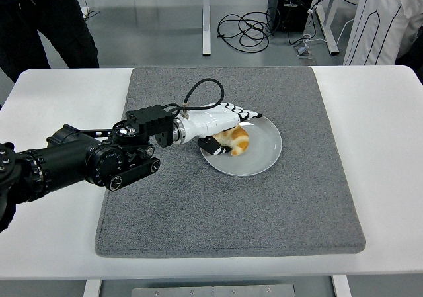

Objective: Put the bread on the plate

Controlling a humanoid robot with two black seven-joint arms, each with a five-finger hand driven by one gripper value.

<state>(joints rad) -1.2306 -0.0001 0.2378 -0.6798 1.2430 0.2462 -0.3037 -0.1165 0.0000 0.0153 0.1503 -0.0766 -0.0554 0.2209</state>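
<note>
One bread is lying on the plate; we are spreading our left hand fingers above it, seemingly letting go. Light, soft, crushable: cradle its sides.

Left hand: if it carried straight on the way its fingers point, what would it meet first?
The left hand points right across the plate; past the bread beneath it, the plate's far rim probably comes first, though height is unclear.
</note>
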